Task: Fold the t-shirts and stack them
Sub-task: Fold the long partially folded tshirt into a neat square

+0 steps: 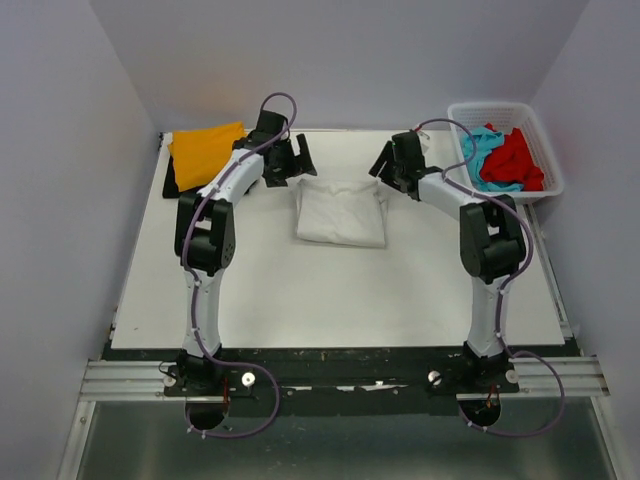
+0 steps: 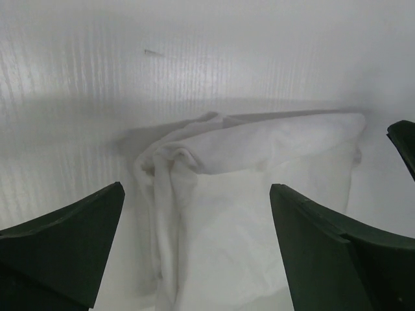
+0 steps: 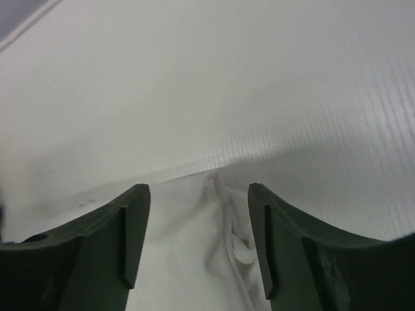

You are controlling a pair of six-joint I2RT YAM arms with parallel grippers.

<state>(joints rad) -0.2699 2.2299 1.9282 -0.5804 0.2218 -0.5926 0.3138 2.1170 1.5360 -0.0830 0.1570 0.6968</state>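
The white t-shirt (image 1: 340,212) lies folded in a rough rectangle at the middle back of the table. My left gripper (image 1: 292,160) is open and empty, just above the shirt's far left corner. In the left wrist view the gripper (image 2: 196,214) has its jaws wide apart over the shirt's (image 2: 259,188) bunched left edge. My right gripper (image 1: 390,160) is open and empty at the far right corner. In the right wrist view the gripper (image 3: 198,220) straddles the shirt's (image 3: 181,246) wrinkled edge. An orange shirt (image 1: 206,150) lies folded on a black one (image 1: 170,182) at the back left.
A white lattice basket (image 1: 540,150) stands at the back right, holding the turquoise shirt (image 1: 480,146) and the red shirt (image 1: 514,160). Grey walls close in the table on three sides. The arm bases sit on a rail at the near edge.
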